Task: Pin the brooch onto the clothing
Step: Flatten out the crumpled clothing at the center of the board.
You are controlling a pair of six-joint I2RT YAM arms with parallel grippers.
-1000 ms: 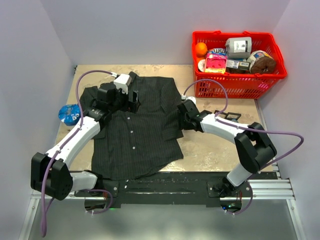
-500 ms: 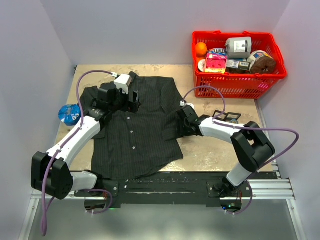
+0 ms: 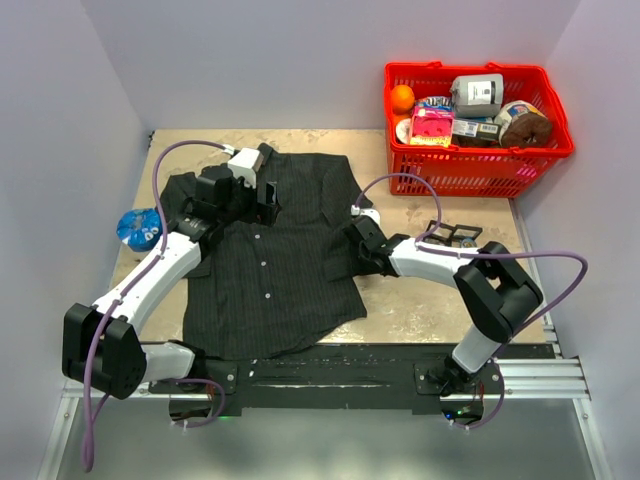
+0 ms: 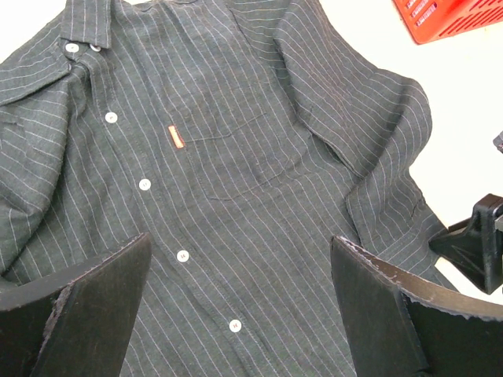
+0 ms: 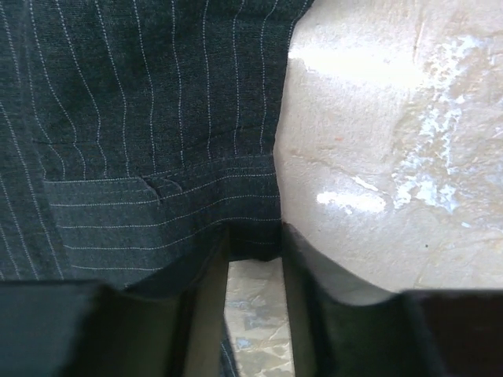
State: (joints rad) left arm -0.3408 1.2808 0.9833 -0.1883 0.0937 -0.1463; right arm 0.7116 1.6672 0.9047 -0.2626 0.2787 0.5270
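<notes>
Left gripper (image 4: 240,238) hangs over the chest of the dark charcoal pinstriped collared shirt (image 3: 270,270), jaws spread wide and empty, touching nothing. Its wrist view frames the small red chest tag (image 4: 178,137), the patch pocket (image 4: 236,157) and the row of pale buttons (image 4: 145,184), so I read it as lined up on the likely pin spot. Right gripper (image 5: 253,250) is low on the beige stone-look table (image 3: 440,300) at the shirt's right edge. Its fingers sit a narrow slot apart with bare table showing between them, and the stitched cuff band (image 5: 157,228) ends right at the tips. I cannot tell whether any cloth is nipped. My guess is it's there to anchor or tension the fabric for the other arm. The shirt lies flat and front-up in the left-centre of the table, collar far, hem near. No brooch in any view: neither gripper shows one, and nothing on the shirt looks like one. The red plastic basket (image 3: 460,170) of mixed items sits at the far right, well apart from the shirt. So pinning isn't started as I see it, and the brooch has to be found first.
</notes>
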